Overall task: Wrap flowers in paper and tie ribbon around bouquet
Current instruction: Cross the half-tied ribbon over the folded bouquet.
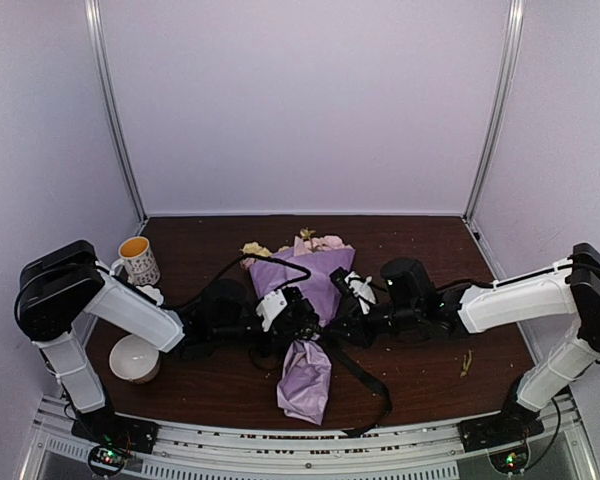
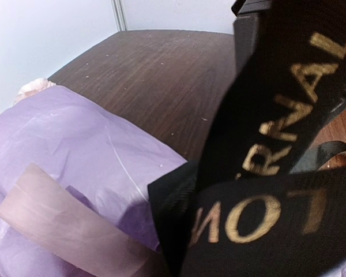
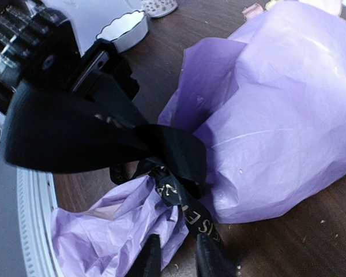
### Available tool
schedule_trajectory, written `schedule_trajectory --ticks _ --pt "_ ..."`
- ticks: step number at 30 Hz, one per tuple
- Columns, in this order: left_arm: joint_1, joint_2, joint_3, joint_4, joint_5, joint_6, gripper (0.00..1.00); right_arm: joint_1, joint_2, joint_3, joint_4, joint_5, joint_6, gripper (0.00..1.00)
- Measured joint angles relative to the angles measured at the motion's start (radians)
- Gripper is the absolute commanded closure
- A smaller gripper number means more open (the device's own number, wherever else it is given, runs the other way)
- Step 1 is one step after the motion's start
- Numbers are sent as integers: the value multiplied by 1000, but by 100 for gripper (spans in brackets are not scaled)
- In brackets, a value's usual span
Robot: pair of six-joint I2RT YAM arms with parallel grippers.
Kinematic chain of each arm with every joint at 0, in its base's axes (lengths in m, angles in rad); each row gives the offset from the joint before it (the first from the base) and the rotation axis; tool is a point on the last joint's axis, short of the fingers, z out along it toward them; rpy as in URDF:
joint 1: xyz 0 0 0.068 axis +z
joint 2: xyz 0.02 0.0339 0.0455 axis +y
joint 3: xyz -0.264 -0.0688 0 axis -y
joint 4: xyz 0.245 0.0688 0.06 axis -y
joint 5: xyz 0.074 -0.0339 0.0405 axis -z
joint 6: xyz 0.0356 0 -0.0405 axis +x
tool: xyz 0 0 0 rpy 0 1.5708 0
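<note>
- Grips the ribbon (image 3: 75, 138) in the left gripper (image 1: 292, 318), jaws pressed fully together on the black band with gold lettering.
- Runs that band from the left gripper to a knot at the narrow waist of the paper (image 3: 277, 115), just beside the gripper.
- Fills the right part of the left wrist view with the same band, close to the lens.
- Hangs the right gripper (image 3: 179, 258) over the knot's loose tail, fingers (image 3: 210, 257) parted a little, lilac paper showing in the gap.
- Appears to touch the lettered tail with one finger only; clasps nothing between the two.
- Lies as a bouquet (image 1: 310, 295) mid-table (image 1: 430, 370) between both arms, flowers (image 1: 305, 243) at the far end, crumpled paper tail toward the near edge.
- Trails a loose ribbon end across the wood, right of that paper tail.
- Stand well apart at the left: a mug (image 1: 138, 260) and a white bowl (image 1: 133, 358).
</note>
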Motion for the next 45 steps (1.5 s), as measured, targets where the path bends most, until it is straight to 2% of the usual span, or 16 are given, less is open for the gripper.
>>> schedule_trajectory --ticks 2,5,8,10,26,28,29,31,35,45 --pt "0 0 0 1 0 0 100 0 13 7 16 4 11 64" --pt "0 0 0 2 3 0 100 2 56 35 51 7 29 64" --pt "0 0 0 3 3 0 100 6 100 55 90 12 50 75" --pt "0 0 0 3 4 0 100 7 116 56 109 20 65 79" --pt "0 0 -6 6 19 0 100 8 182 87 167 77 140 78" --pt "0 0 -6 6 19 0 100 8 183 87 172 83 147 82" --pt "0 0 -6 6 21 0 100 8 183 88 173 84 148 88" --pt "0 0 -6 7 22 0 100 8 188 90 179 86 157 90" --pt "0 0 -6 7 24 0 100 8 196 92 184 87 164 83" --pt "0 -2 -21 27 47 1 100 6 196 115 169 109 161 82"
